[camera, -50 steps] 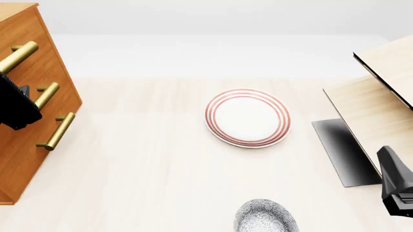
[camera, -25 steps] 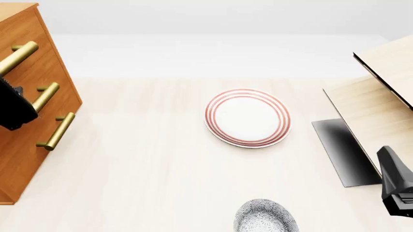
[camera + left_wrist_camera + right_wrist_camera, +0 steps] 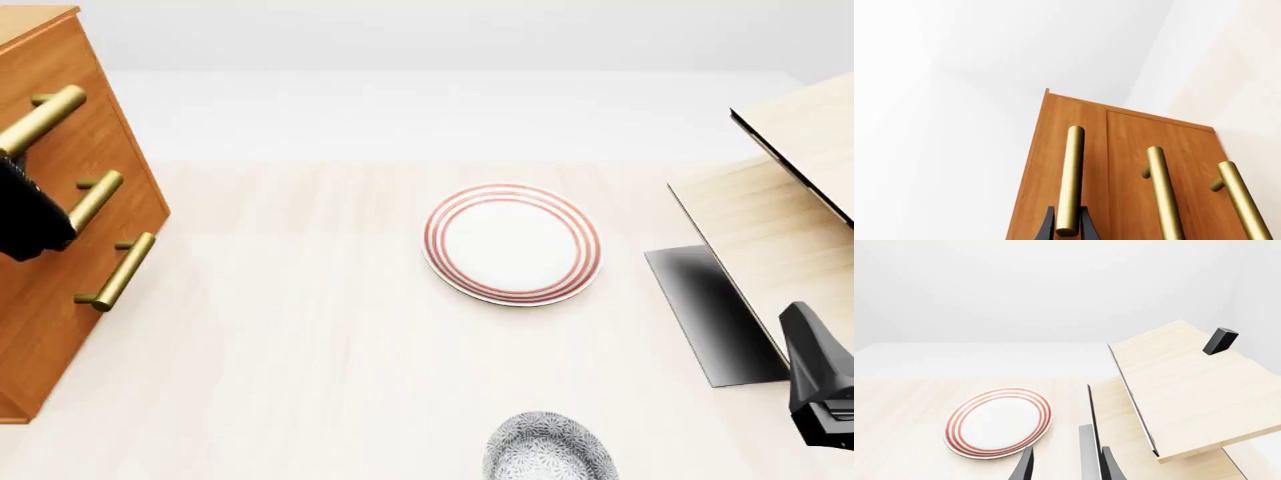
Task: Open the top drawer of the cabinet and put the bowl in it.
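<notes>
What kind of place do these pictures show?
Probably a simulated tabletop test scene, not a real room: a bare pale table holds only a cabinet, plate, bowl and wooden rack, against blank white walls.

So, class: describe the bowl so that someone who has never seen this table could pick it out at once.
Start from the pale wooden table and find the white plate with red rings near its middle. Come straight toward the camera's edge of the front view, slightly right, to the bowl, partly cut off by the frame. It is smaller than the plate and finely speckled grey-blue and white, not ringed.
</notes>
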Robot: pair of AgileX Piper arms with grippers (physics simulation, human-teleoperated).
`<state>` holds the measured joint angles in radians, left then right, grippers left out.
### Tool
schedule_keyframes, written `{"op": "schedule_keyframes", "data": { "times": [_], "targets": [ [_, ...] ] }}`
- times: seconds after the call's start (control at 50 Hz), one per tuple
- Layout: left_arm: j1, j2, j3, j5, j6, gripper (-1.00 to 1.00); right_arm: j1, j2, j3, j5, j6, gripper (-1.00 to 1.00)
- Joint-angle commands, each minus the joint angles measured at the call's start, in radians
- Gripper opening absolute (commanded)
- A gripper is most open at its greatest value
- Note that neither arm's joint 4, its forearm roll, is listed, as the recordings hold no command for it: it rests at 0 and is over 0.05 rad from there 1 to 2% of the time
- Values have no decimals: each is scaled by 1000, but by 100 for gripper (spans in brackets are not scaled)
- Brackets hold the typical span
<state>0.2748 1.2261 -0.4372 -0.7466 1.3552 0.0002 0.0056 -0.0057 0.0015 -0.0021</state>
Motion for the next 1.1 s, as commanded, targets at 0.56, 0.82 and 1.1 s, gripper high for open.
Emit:
{"op": "schedule_keyframes", "data": {
  "times": [0.56, 0.82, 1.1],
  "targets": [
    [-85, -65, 58, 24, 22, -100, 0, 0, 1, -1, 0, 100],
    [-120, -101, 70, 49, 30, -100, 0, 0, 1, -1, 0, 100],
    [-155, -75, 73, 21, 36, -100, 0, 0, 1, -1, 0, 100]
  ]
}}
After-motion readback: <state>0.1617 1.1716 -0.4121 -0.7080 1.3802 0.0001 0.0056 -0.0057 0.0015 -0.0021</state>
